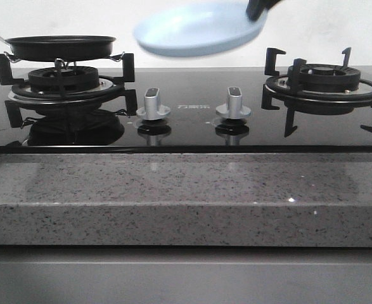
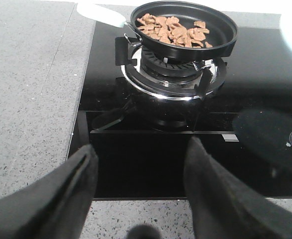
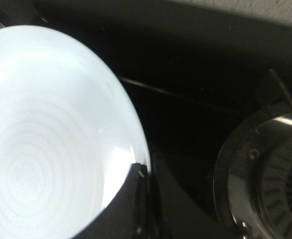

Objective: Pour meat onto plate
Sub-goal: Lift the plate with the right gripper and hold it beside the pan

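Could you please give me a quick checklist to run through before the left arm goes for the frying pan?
1. Plate held by the right gripper: ok, clamped at its rim and lifted above the hob.
2. Plate bare: ok in the right wrist view.
3. Meat all inside the frying pan: ok, none seen on the hob.
4. Frying pan seated on the left burner: ok, level on the supports.
5. Left gripper open and free: ok, fingers spread, nothing between them.
6. Pan handle clear to grasp: cannot tell, only partly in view.
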Robot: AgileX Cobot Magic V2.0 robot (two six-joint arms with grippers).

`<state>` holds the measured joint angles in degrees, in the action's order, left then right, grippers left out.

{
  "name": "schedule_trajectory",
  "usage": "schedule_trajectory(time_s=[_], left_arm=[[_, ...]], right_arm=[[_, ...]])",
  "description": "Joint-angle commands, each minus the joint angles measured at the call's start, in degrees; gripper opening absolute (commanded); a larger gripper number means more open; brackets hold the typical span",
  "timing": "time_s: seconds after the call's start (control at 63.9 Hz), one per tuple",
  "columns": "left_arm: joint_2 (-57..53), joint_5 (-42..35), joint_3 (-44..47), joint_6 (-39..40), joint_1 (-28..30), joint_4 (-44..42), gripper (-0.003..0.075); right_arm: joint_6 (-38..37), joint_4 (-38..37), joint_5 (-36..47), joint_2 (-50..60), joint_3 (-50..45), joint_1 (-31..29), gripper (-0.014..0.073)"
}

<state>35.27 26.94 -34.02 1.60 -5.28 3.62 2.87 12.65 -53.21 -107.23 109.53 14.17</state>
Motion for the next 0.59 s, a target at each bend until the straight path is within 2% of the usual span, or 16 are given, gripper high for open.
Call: schedule_trajectory(time_s=[0.0,0.282,0.423,0.579], left_arm=[[0.4,-4.7,-2.0,0.0,-0.3,0.0,0.0384],[0.4,-4.8,-2.0,0.0,-0.3,0.0,0.0384],[0.4,-4.8,-2.0,0.0,-0.3,0.0,0.0384],[0.4,-4.8,-2.0,0.0,-0.3,0.2,0.0384]], right_arm=[[0.0,0.4,7.2,9.9,-6.6,0.7,-0.0068],[0.0,0.5,23.5,28.9,-38.3,2.5,-0.0068],[0.0,2.7,26.2,32.2,-46.5,2.5,-0.0068],[0.0,4.5,28.8,32.2,-49.8,2.5,-0.0068]])
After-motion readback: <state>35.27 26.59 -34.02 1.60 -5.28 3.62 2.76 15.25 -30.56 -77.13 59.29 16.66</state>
